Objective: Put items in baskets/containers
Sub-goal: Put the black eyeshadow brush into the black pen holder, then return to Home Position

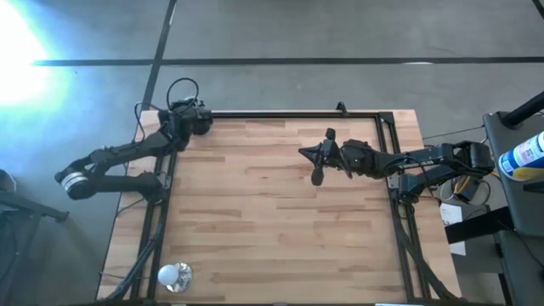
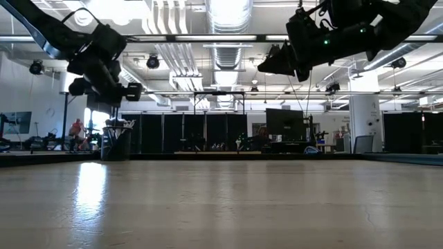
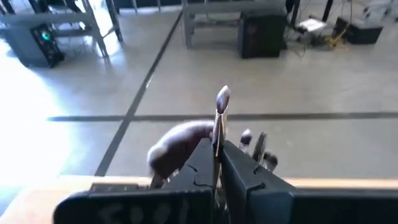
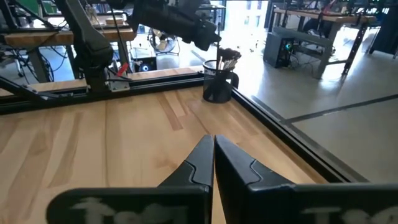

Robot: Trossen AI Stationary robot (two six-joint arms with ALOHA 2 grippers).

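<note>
The pale wooden-plank desk (image 1: 272,221) with its black metal frame fills the overhead view, mostly bare boards. The left arm reaches to the desk's far left corner, its left pincer (image 3: 217,152) poised above the small black cylindrical cup (image 4: 218,82) standing there. From overhead the cup is hidden under the arm; the low view gives only a dark silhouette against the glare. The left pincer's fingers are pressed together on a slim makeup brush with a pale handle and small bristle tip (image 3: 221,115), held upright; its lower end is cut off behind the fingers. Just beside it a larger fluffy brush head (image 3: 177,149) shows, blurred, and a few more thin brush tips (image 3: 258,146) poke up, too soft to count. In the right wrist view, bristle ends stick out of the cup.

The right arm stretches in from the right side, its right pincer (image 1: 316,161) hanging over the desk's far middle, well apart from the cup, fingers (image 4: 196,165) shut together on nothing.

At the near left edge sits a shiny clear-whitish round object (image 1: 175,274), hard to identify.
</note>
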